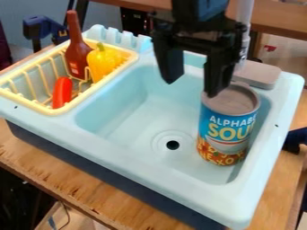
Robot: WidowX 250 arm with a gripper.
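Nearest lay the wooden tabletop (138, 205), bearing the pale blue toy sink (146, 166). The soup can (230, 130) stood upright in its basin, right of the drain (173, 145). Above hung the black gripper (192, 87), its fingers (219, 72) spread with nothing between them; one tip overlapped the can's upper left rim in view, contact unclear, the other hung farther left. Beyond, at left, the yellow rack (66, 107) held a red pepper (62, 92), a yellow pepper (103, 62) and a brown bottle (76, 51).

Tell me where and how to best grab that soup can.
Probably by its upper sides, coming from above: the soup can stands upright in the sink, its straight round wall suiting a two-sided hold, if the gripper spans it.
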